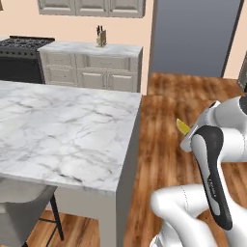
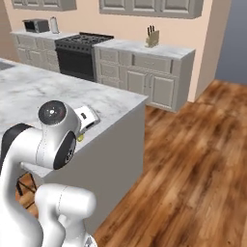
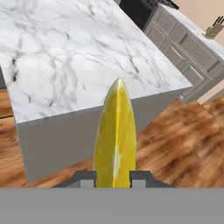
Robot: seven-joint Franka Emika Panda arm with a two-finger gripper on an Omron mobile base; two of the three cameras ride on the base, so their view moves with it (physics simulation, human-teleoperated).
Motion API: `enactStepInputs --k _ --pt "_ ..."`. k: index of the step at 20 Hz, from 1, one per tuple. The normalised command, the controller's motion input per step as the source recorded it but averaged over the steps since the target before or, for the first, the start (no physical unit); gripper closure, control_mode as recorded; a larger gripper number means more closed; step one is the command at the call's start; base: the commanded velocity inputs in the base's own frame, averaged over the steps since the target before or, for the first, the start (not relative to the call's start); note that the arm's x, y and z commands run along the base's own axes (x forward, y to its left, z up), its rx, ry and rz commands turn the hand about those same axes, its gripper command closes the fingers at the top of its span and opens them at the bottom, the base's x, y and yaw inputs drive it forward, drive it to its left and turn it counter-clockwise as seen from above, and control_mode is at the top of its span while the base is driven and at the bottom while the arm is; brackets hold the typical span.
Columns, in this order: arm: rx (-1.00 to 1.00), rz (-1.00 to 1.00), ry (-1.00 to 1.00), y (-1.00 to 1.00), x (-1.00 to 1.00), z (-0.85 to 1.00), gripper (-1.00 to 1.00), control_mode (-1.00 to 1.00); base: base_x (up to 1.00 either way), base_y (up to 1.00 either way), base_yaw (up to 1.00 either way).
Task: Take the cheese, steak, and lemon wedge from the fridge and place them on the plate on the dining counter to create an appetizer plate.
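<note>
Beside the dining counter, jaws pinch the lemon wedge.

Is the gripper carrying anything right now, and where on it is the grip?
Yes: the gripper is shut on the lemon wedge, pinching its lower end by the flat sides, so the pointed tip sticks out ahead toward the dining counter.

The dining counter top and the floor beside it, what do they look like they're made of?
The dining counter looks like polished white marble, going by its grey veining and smooth surface; its side panel is plain matte grey. The floor looks like glossy reddish-brown wood planks, with visible grain and board seams. Since everything is rendered, both are guesses from appearance.
</note>
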Motion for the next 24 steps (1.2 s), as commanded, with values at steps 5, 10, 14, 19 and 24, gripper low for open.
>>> enactStepInputs --k 5,10,14,19,24 --pt "0.00 0.00 0.00 0.00 0.00 0.00 1.00 1.00 -1.00 0.62 0.01" --pt "0.00 0.00 0.00 0.00 0.00 0.00 1.00 1.00 -1.00 0.89 0.00" --pt "0.00 0.00 0.00 0.00 0.00 0.00 1.00 1.00 -0.99 0.87 -0.20" --pt "0.00 0.00 0.00 0.00 0.00 0.00 1.00 1.00 -0.68 0.49 -0.58" --pt "0.00 0.00 0.00 0.00 0.00 0.00 1.00 1.00 -0.18 0.92 -0.38"
